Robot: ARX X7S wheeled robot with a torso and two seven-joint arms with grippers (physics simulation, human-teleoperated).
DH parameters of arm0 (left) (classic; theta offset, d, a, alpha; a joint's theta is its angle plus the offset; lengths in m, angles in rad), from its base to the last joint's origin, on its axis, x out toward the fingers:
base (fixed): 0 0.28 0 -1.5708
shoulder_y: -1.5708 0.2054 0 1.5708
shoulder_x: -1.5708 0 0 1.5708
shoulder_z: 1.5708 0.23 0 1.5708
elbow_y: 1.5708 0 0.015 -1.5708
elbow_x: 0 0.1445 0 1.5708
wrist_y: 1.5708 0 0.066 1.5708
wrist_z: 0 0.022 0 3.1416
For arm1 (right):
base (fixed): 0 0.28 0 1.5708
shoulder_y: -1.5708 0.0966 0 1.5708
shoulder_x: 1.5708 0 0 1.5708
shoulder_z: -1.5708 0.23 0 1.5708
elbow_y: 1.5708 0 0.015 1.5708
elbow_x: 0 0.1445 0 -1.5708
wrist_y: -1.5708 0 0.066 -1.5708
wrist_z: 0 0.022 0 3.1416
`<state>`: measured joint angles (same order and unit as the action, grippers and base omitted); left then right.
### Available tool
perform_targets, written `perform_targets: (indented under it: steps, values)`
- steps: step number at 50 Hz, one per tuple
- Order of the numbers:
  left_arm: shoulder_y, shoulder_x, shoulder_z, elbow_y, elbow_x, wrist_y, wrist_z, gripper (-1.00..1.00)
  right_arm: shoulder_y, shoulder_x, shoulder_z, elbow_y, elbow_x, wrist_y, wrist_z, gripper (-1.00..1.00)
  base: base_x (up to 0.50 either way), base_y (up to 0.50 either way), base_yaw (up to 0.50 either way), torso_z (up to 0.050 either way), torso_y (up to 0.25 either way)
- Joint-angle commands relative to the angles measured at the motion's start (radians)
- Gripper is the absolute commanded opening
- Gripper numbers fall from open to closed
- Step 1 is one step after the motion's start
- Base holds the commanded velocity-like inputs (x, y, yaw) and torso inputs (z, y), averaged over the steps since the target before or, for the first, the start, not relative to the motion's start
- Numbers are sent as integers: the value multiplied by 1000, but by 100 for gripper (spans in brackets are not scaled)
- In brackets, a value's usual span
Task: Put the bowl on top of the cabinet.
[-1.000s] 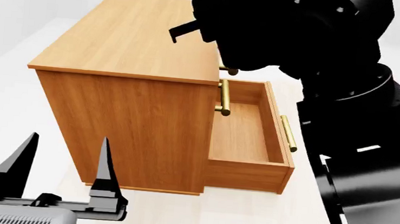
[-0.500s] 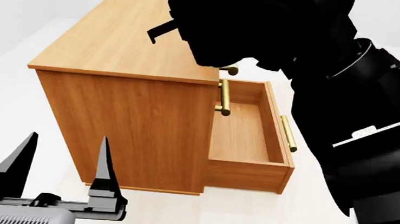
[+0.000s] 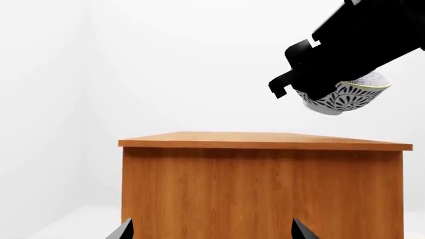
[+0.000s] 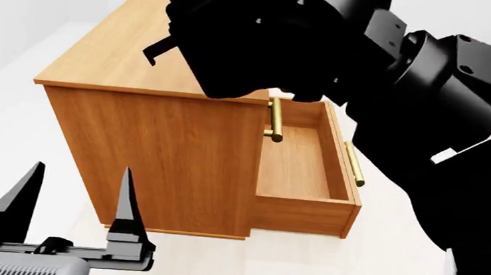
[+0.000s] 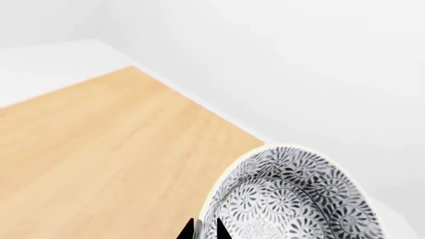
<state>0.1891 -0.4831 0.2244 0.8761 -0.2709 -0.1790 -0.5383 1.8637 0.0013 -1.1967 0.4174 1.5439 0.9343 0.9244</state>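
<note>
The bowl, white with a dense dark leaf pattern, hangs tilted in the air above the cabinet's flat top. My right gripper is shut on its rim, one fingertip on each side of the wall. From the left wrist view the bowl shows under the black right hand, well clear of the cabinet. In the head view my right arm hides the bowl over the cabinet. My left gripper stands open, low in front of the cabinet's side.
The cabinet's lower drawer is pulled out to the right, with a brass bar handle on its front. A second brass handle sits above it. White floor and walls surround the cabinet.
My right arm has swung leftward with the bowl, further over the cabinet top. The left gripper has stayed in place.
</note>
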Motion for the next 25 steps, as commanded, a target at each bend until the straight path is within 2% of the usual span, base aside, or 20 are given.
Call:
perform_targets:
  steps: [1, 8, 25]
  values:
    - [0, -2, -2, -2, -4, 5, -3, 100, 76, -1, -202, 12, 118, -149, -16, -100, 0, 0, 0, 0, 0]
    - [1, -2, 3, -5, -2, 7, -4, 100, 118, 1, -317, -9, 208, -238, -15, -100, 0, 0, 0, 0, 0]
    - [2, -7, 4, 3, -4, 5, -12, 100, 148, -1, -375, -65, 279, -305, 4, -100, 0, 0, 0, 0, 1]
